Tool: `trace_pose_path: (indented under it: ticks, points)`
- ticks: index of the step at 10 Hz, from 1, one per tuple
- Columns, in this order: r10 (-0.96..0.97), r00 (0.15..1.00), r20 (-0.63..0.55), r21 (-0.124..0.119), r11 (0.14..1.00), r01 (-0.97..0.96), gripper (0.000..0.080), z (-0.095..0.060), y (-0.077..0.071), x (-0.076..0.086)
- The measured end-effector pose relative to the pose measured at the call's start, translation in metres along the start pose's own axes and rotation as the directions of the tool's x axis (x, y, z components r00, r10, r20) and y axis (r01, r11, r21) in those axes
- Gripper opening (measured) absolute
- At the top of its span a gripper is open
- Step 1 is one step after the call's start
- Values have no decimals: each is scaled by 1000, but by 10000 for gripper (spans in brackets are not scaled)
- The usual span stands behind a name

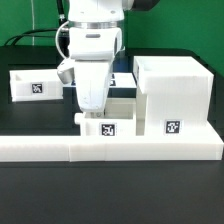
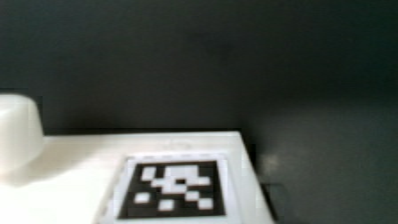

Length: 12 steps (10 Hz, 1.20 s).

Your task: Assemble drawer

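Observation:
The large white housing stands at the exterior view's right, tag on its front. One small tray lies at the left. A second small tray sits in the middle beside the housing, tag facing front. My gripper reaches down at this tray's left end, fingertips at its wall; the jaws are hidden by the hand. The wrist view shows a blurred white face with a tag up close and a rounded white shape beside it. No fingers show there.
A long low white L-shaped wall runs along the front of the black table, with the middle tray and the housing right behind it. The arm's white body rises over the middle.

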State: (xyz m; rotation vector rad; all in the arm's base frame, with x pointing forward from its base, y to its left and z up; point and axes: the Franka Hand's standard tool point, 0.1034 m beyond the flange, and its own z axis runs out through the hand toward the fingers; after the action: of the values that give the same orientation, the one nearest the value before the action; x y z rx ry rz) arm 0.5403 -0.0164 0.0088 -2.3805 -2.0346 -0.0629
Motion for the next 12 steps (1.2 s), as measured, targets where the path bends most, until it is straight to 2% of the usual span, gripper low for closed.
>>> trace_pose_path:
  ticks: [1,2,4,6,12]
  points:
    - [61,998,-10,-31,998,-61,42,0,2,2]
    - [62,998,-11,-32,998,-63,42,2,-1,5]
    - [25,1000,-7,-26,999,-25,42,2,-1,-1]
    - [-16,1000,5,-15,1000,16,42,1,-1,0]
    - [-41,999,13,-17,999,41,42,1,0,2]
